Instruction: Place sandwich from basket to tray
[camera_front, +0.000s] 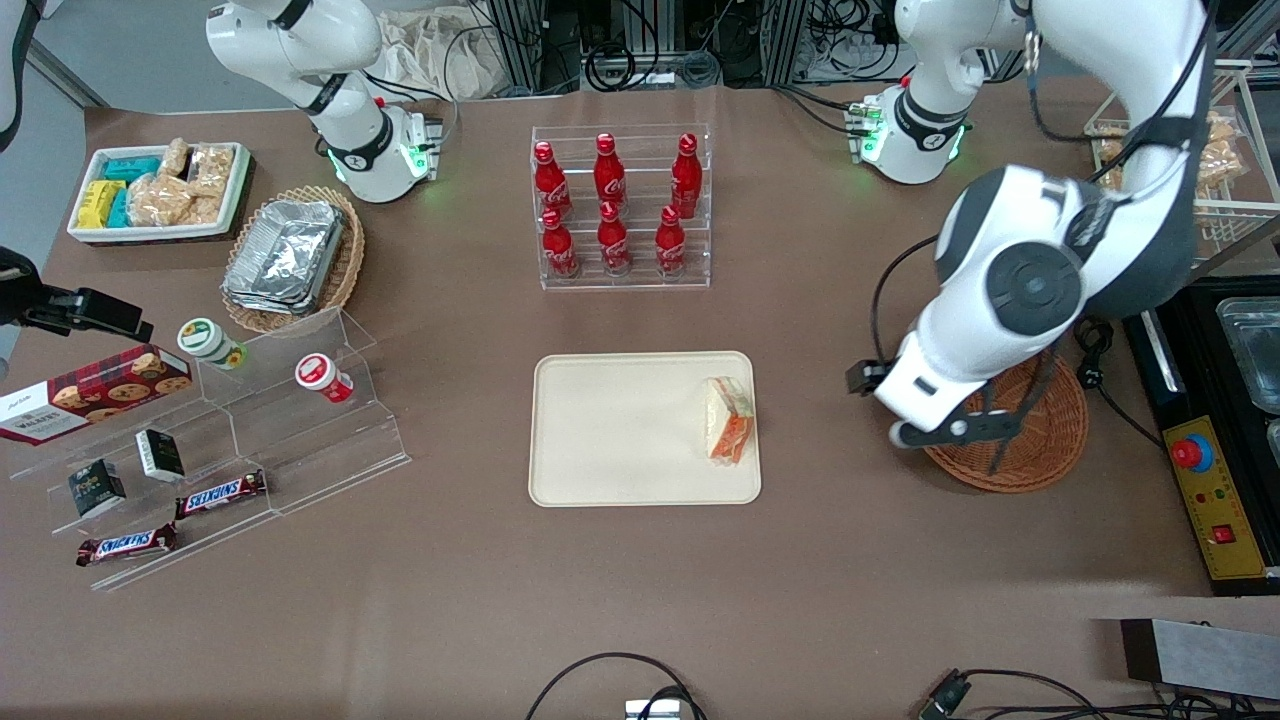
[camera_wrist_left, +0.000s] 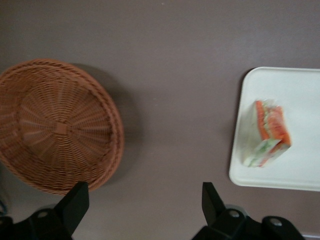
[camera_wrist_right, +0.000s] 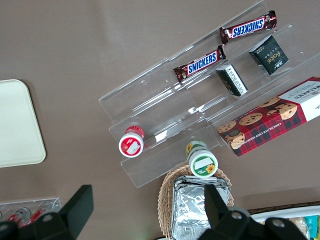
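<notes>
The sandwich, a wrapped wedge with orange and green filling, lies on the cream tray, at the tray's end toward the working arm. The reddish-brown wicker basket sits on the table beside the tray and holds nothing. My gripper hangs above the table at the basket's rim, between basket and tray. It is open, with only bare brown table between its black fingers.
A clear rack of red cola bottles stands farther from the front camera than the tray. Toward the parked arm's end are an acrylic stand of snacks, a tan basket of foil containers and a white snack bin. A control box lies beside the basket.
</notes>
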